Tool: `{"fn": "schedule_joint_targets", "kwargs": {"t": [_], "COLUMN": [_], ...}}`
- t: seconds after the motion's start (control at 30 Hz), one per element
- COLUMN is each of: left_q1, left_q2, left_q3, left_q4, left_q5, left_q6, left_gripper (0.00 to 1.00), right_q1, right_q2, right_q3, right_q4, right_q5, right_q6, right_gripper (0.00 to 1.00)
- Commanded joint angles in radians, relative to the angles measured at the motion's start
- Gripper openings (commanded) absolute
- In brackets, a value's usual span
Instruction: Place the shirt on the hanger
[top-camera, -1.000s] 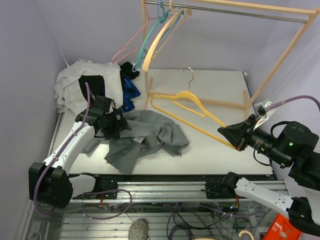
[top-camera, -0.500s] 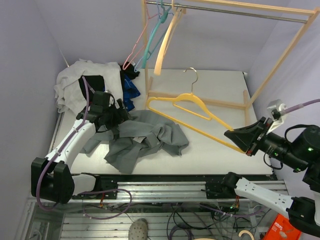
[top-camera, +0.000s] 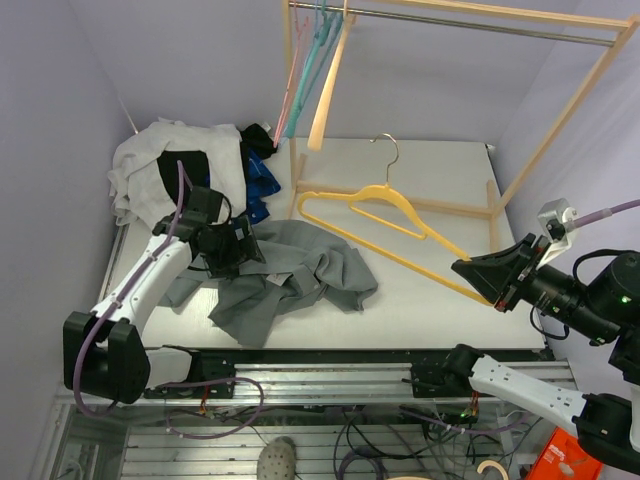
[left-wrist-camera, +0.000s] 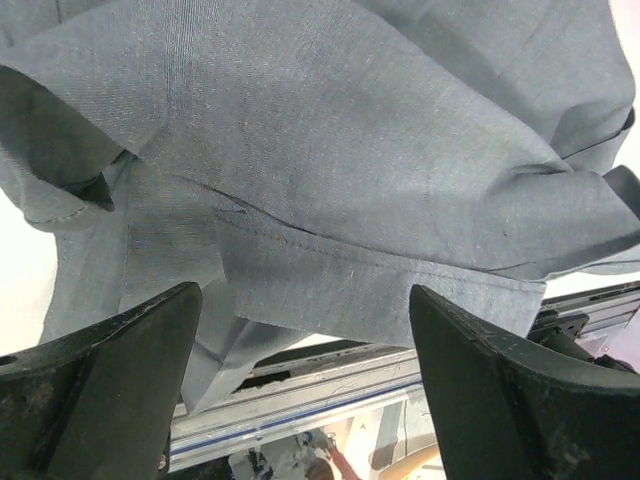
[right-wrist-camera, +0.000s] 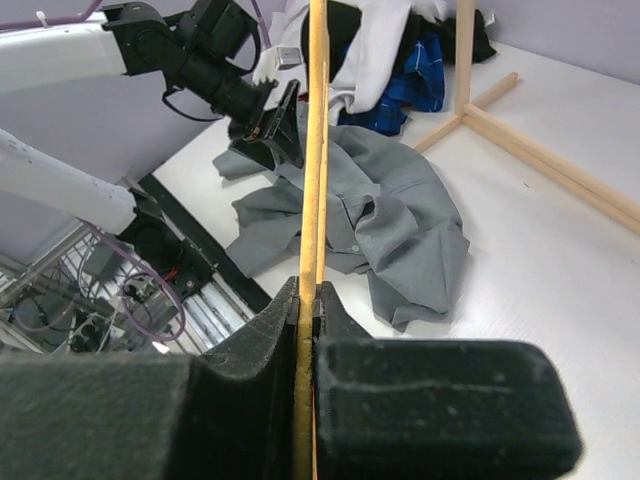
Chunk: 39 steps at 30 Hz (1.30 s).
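While my right hand (top-camera: 470, 273) is clamped fully shut on one end of the hanger (top-camera: 378, 192), holding it raised above the worktop (top-camera: 440, 165) with its hook pointing away from me, my left hand (top-camera: 238, 252) hovers over the shirt (top-camera: 300, 268) with its jaws spread wide and grips nothing. The shirt lies crumpled on the near left part of the worktop, just beside a pile of other garments (top-camera: 150, 165) in the far left corner. The hanger's free end reaches out near the shirt's far edge; I cannot tell whether it touches the cloth. My left wrist view shows grey folds and a stitched hem close below the spread fingers (left-wrist-camera: 110, 390). I judge the step in hand to be the first grasp of the shirt: the hanger is secured, the shirt not yet lifted. The next move calls for lowering the left hand onto a fold, preferably near the collar or a shoulder, neither of which I can locate in these views, closing on the cloth, and lifting so that the neck opening can be presented to the hanger's free end.
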Motion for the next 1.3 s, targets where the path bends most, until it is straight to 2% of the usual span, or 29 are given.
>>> {"fn": "schedule_joint_targets", "kwargs": {"t": [0.0, 0.2, 0.23, 0.33, 0.53, 0.77, 0.87, 0.97, 1.13, 1.27], "left_q1": [-0.028, -0.053, -0.059, -0.065, -0.064, -0.064, -0.064, -0.064, -0.064, -0.063], "left_q2": [0.033, 0.076, 0.084, 0.111, 0.197, 0.300, 0.348, 0.379, 0.407, 0.416], "left_q3": [-0.026, -0.056, -0.050, 0.005, 0.163, 0.289, 0.349, 0.380, 0.385, 0.388], "left_q4": [0.054, 0.136, 0.148, 0.174, 0.199, 0.268, 0.260, 0.266, 0.288, 0.286], "left_q5": [0.025, 0.018, 0.018, -0.011, -0.072, -0.060, -0.058, -0.061, -0.047, -0.034], "left_q6": [-0.045, -0.119, -0.127, -0.128, -0.096, -0.121, -0.121, -0.122, -0.142, -0.149], "left_gripper": [0.96, 0.96, 0.99, 0.94, 0.74, 0.74, 0.75, 0.75, 0.75, 0.79], "right_q1": [-0.002, -0.003, -0.003, -0.002, -0.003, -0.009, -0.011, -0.013, -0.012, -0.013], "right_q2": [0.005, 0.007, 0.007, 0.014, 0.046, 0.069, 0.077, 0.085, 0.109, 0.129], "right_q3": [0.012, -0.003, -0.007, -0.002, 0.059, -0.052, -0.097, -0.111, -0.114, -0.127], "right_q4": [0.046, 0.068, 0.071, 0.059, -0.048, -0.092, -0.074, -0.047, 0.010, 0.048], "right_q5": [0.007, 0.018, 0.018, 0.005, -0.095, -0.287, -0.315, -0.263, -0.072, 0.073], "right_q6": [-0.017, -0.028, -0.029, -0.034, -0.011, -0.026, -0.048, -0.077, -0.139, -0.195], "right_gripper": [0.00, 0.00, 0.00, 0.00, 0.00, 0.00, 0.00, 0.00, 0.00, 0.00]}}
